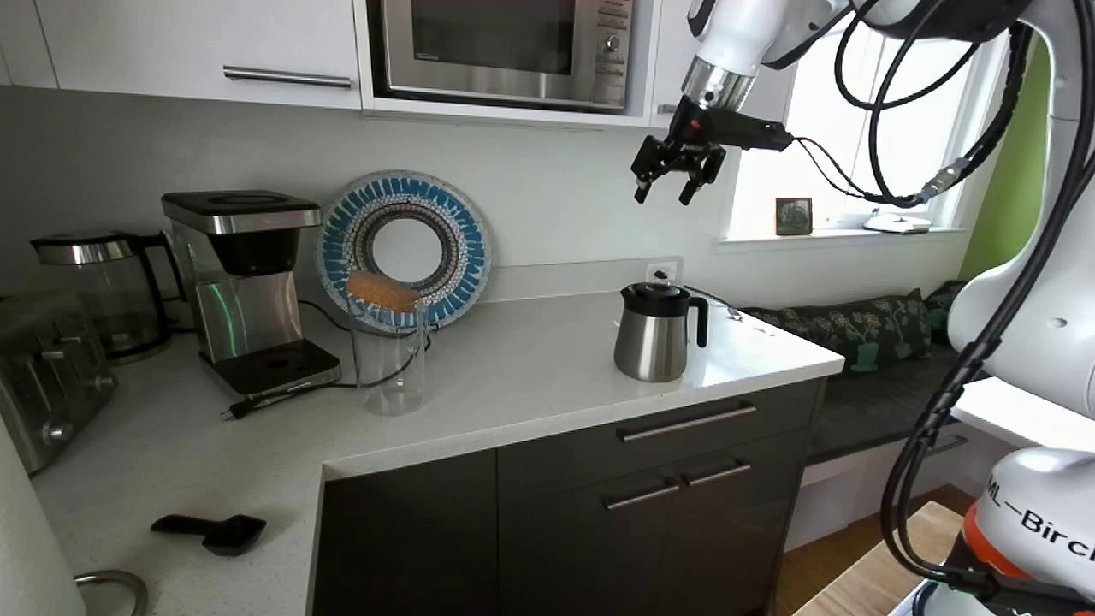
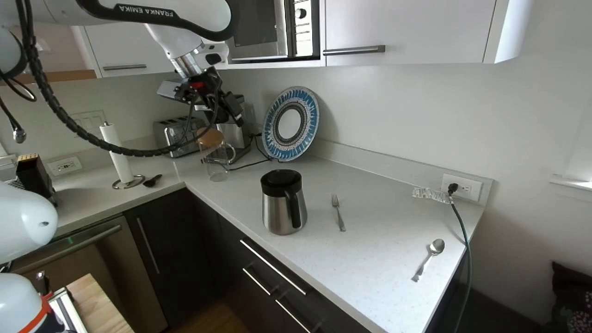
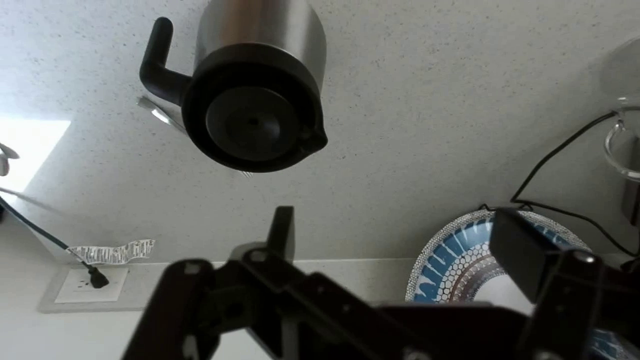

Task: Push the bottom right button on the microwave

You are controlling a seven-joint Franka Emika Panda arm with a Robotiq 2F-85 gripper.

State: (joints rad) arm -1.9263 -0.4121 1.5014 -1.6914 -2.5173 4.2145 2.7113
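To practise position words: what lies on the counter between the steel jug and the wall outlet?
In an exterior view, a fork nearer the jug, a crinkled strip nearer the outlet.

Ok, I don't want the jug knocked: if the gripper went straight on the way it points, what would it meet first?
Probably the counter, between the jug and the plate. Depth is unclear, so the backsplash could come first, but the gripper seems aimed clear of the jug.

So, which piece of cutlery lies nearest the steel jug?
The fork: in an exterior view it lies close beside the steel jug; the spoon lies farther off, near the end of the counter.
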